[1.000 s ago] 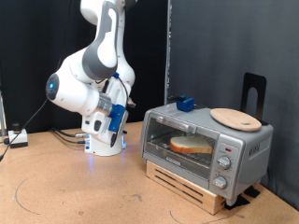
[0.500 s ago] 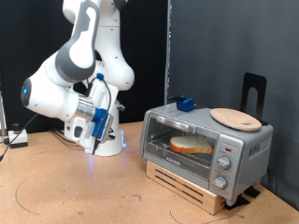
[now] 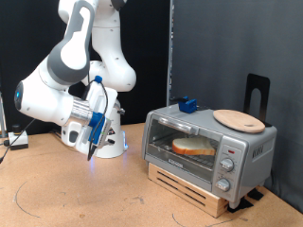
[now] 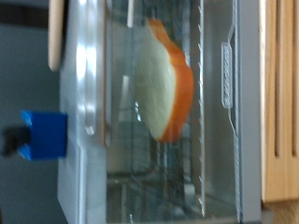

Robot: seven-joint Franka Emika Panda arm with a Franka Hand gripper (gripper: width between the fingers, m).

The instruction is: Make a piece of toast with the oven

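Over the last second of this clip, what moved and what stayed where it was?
The arm swung away from the oven toward the exterior view's left, carrying the gripper with it; nothing shows between its fingers. The piece of toast stayed on the rack behind the shut door, and the wooden plate stayed on top.

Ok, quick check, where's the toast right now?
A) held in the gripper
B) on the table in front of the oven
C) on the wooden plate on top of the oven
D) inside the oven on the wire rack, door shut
D: the piece of toast shows through the glass door of the oven, lying on the rack; the wooden plate on top is bare.
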